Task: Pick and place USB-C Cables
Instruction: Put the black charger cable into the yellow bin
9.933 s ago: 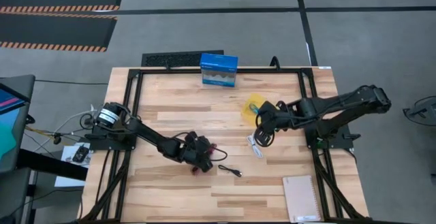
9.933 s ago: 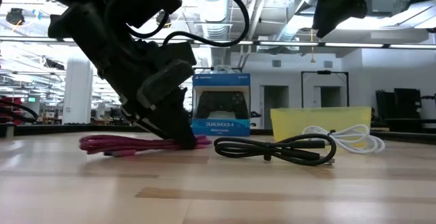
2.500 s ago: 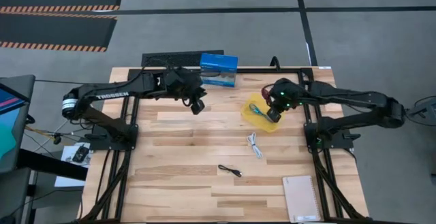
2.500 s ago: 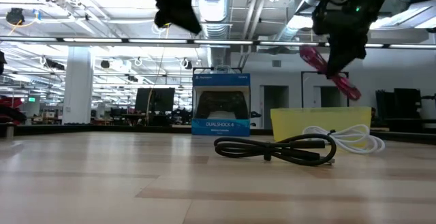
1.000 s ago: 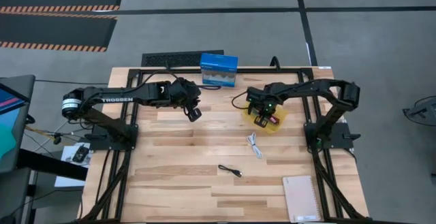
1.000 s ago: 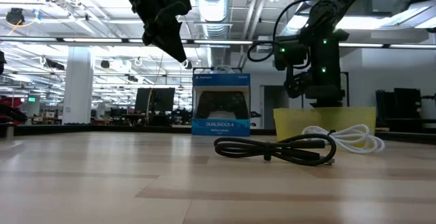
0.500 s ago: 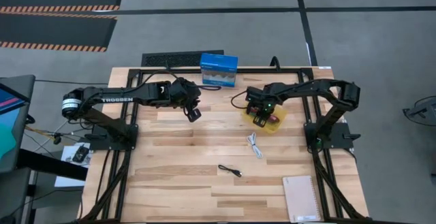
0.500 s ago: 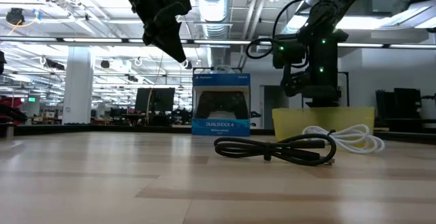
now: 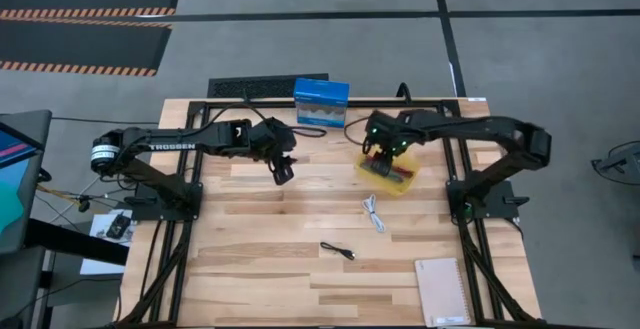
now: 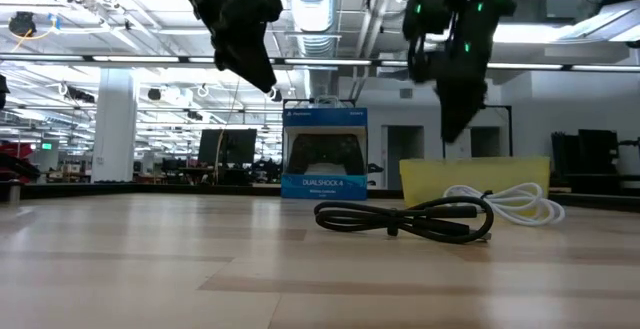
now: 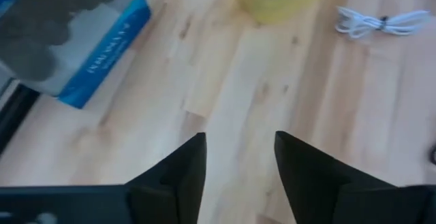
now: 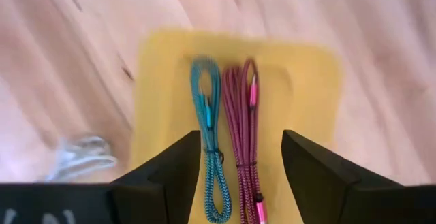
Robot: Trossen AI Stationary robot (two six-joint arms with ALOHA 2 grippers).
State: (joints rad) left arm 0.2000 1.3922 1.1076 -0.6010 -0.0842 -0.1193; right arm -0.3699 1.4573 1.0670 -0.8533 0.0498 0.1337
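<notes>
The right gripper (image 12: 235, 163), jaws apart and empty, hangs above the yellow tray (image 12: 163, 88), where the teal cable (image 12: 208, 125) and maroon cable (image 12: 243, 125) lie side by side. The white cable (image 9: 373, 212) and black cable (image 9: 338, 251) rest on the table (image 9: 250, 269), apart from the tray. The left gripper (image 11: 238, 163), jaws also apart and empty, hovers near the blue box (image 9: 321, 102).

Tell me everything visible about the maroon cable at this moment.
The maroon cable is a thin braided cord, pinkish-red, folded into a long narrow bundle with a matching connector near each end. It lies flat in the yellow tray, alongside the teal cable; whether the two touch cannot be told. The right gripper hovers over the tray, fingers open and empty, nothing gripping the cable. In the high view the cable shows as a red streak in the tray.
</notes>
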